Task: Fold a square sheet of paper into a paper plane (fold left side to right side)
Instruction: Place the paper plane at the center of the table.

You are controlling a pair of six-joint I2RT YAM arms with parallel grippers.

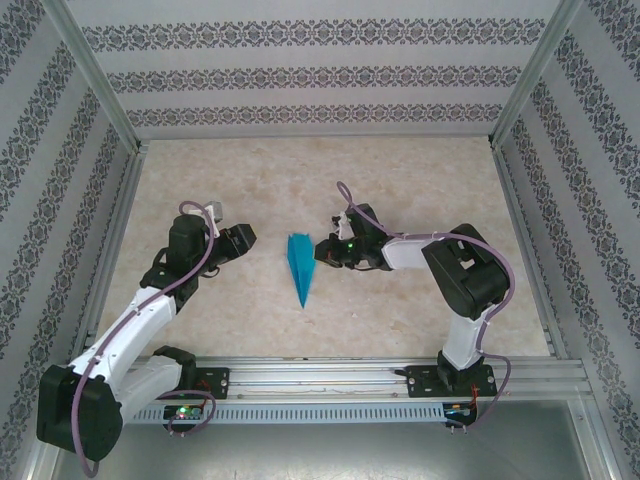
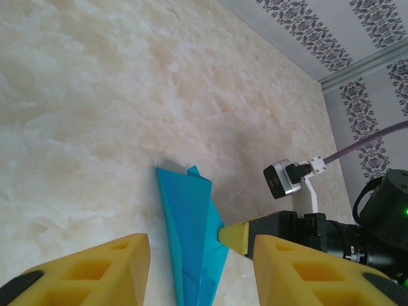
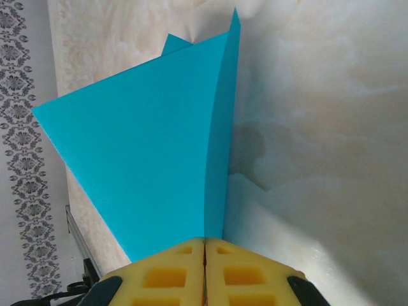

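Marbled beige table (image 1: 430, 190), damask-striped walls (image 1: 300, 78)

The left arm (image 1: 130, 320) extends from its base toward 1 o'clock. The left gripper (image 1: 243, 241) points toward 3 o'clock, fingers (image 2: 121, 268) well apart. The right arm (image 1: 465, 290) rises toward 12 o'clock, then bends toward 9 o'clock. The right gripper (image 1: 321, 250) has its pads (image 3: 172, 277) pressed together on an edge of the paper plane (image 3: 140, 140).

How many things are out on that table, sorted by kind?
paper plane, blue: 1
Total: 1
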